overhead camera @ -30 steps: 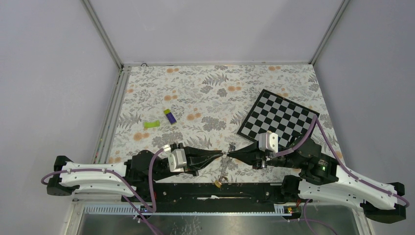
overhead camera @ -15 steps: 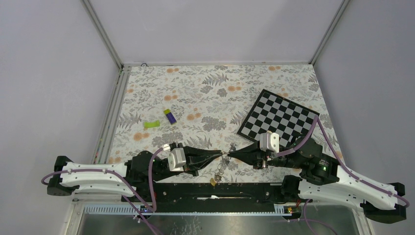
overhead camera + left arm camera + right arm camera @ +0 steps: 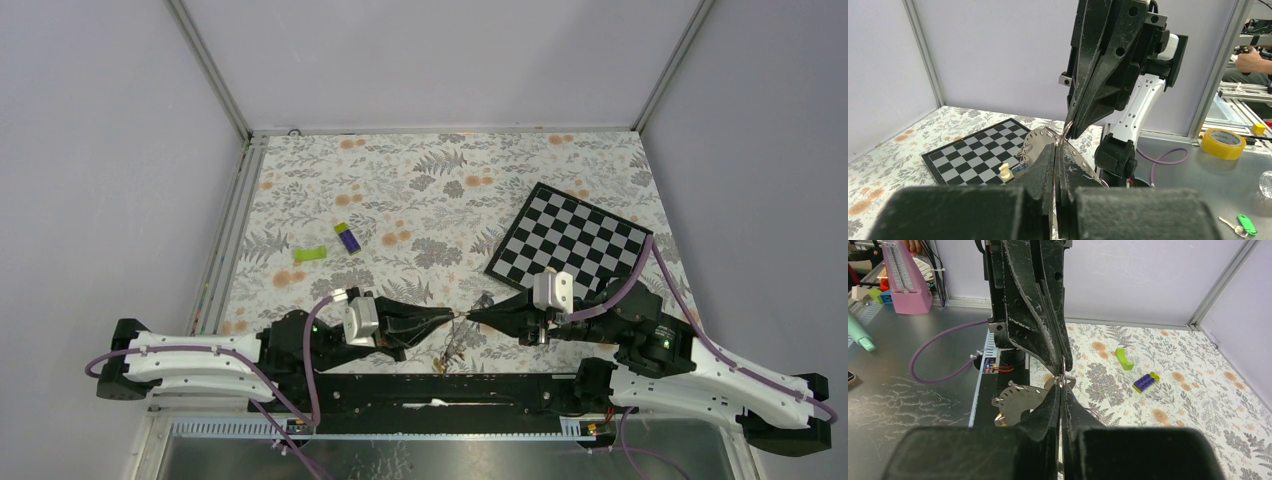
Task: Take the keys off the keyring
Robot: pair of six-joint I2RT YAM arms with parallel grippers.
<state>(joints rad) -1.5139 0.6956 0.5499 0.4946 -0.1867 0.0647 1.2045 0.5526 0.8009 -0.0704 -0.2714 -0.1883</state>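
Observation:
The keyring (image 3: 1039, 143), a flat grey metal disc with small holes along its rim, hangs off the table between my two grippers near the front edge. My left gripper (image 3: 456, 318) is shut, with the disc edge between its fingers (image 3: 1047, 165). Tip to tip with it, my right gripper (image 3: 470, 317) is shut on a small wire ring (image 3: 1062, 379) at the disc's rim. The keys (image 3: 441, 366) dangle below on wire loops. One has a blue head (image 3: 1018, 168). In the right wrist view the keyring (image 3: 1017, 401) shows left of my fingers.
A chessboard (image 3: 570, 241) lies at the right with a white chess piece (image 3: 1005, 171) on it. A purple-and-green block (image 3: 347, 237) and a green piece (image 3: 309, 254) sit at mid-left. A yellow tape roll (image 3: 1219, 143) and a green-tagged key (image 3: 1243, 223) lie on the metal bench.
The dangling keys have swung slightly left and up. Both grippers stay shut and tip to tip; the right arm has shifted a little to the right.

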